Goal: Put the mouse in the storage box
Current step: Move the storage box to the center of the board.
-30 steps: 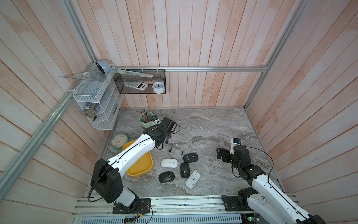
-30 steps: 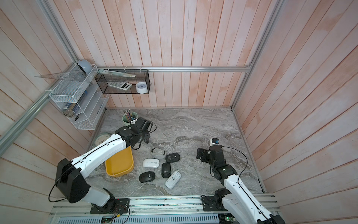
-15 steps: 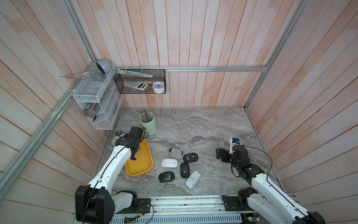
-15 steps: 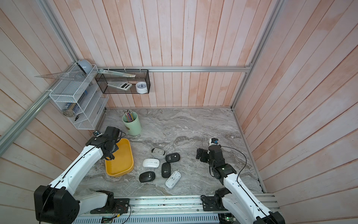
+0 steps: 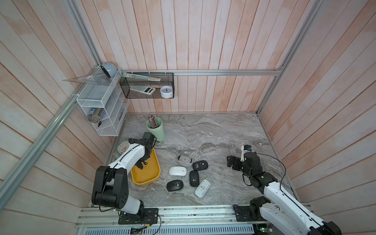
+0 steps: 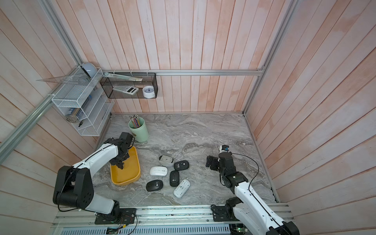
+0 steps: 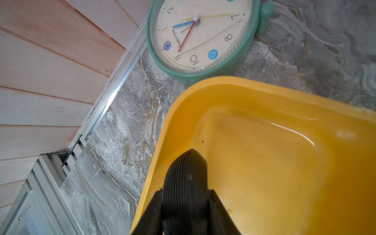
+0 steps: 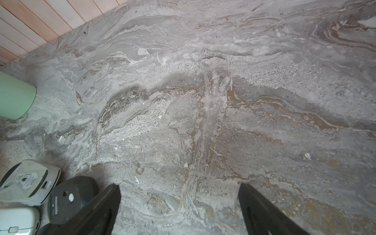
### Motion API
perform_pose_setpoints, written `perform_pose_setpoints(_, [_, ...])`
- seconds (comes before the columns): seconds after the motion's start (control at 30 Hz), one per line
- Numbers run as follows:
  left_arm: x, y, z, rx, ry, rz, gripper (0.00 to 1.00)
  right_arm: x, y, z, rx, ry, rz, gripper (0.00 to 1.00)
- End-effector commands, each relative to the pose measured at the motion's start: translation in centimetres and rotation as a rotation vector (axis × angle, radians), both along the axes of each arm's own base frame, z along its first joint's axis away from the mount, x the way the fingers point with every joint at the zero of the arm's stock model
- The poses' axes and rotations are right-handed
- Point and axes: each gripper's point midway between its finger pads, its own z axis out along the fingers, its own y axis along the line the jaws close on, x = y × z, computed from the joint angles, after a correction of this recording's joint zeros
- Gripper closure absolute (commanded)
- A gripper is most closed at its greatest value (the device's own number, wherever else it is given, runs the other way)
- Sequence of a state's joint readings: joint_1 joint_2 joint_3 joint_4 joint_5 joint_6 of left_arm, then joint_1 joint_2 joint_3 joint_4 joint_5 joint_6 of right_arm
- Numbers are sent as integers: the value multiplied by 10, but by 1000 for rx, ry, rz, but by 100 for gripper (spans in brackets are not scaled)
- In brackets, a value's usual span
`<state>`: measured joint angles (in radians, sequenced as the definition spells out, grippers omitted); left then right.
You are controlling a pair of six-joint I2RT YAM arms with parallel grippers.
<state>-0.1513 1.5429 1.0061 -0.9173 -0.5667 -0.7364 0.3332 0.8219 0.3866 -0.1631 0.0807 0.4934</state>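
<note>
A black mouse [image 7: 186, 175] is gripped edge-on in the left claw [image 7: 185, 191], whose jaws are closed tight on its sides. It is held over the yellow storage box [image 5: 151, 179], which stands at the near left of the table [image 5: 213, 132]. The mouse is not yet laid down. The right claw [image 8: 180, 186] is spread wide with nothing in it, and hangs over bare table at the right, well apart from the box.

The release could go wrong. In the wrist view the mouse is seen close to the box's left wall rather than over the middle of its floor. If it is let go there, on its edge, it may strike the sloping wall and slide or tumble, perhaps over the low rim. If the claw is lowered further without being centred, the rim could be pressed and the box tipped or shoved against the clock [image 7: 201, 34] just beyond it.

Six other mice [image 5: 177, 171] lie right of the box and are untouched.

The box's far left part is covered by the left arm in both top views, and the held mouse can hardly be made out there. Only a ribbed black edge of it is shown at the wrist, so its identity is judged, not plainly seen. Its height above the box floor cannot be told, nor whether clock and box touch.
</note>
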Motion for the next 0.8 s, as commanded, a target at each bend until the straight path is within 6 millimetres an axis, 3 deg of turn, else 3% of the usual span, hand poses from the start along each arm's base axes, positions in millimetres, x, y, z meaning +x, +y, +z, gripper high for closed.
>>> perform_pose_setpoints(0.0, [20, -5, 3, 21, -24, -28, 100, 3, 0, 3, -8, -16, -3, 4])
perform_pose_setpoints(0.23, [38, -26, -18, 11, 4, -57, 95, 3, 0, 3, -12, -13, -5, 4])
perform_pose_setpoints(0.47, [52, -45, -30, -35, -7, -72, 71, 3, 0, 3, -12, -14, -5, 4])
perform_pose_setpoints(0.77, [62, -59, -34, -99, -40, -92, 55, 3, 1, 3, -11, -15, -2, 4])
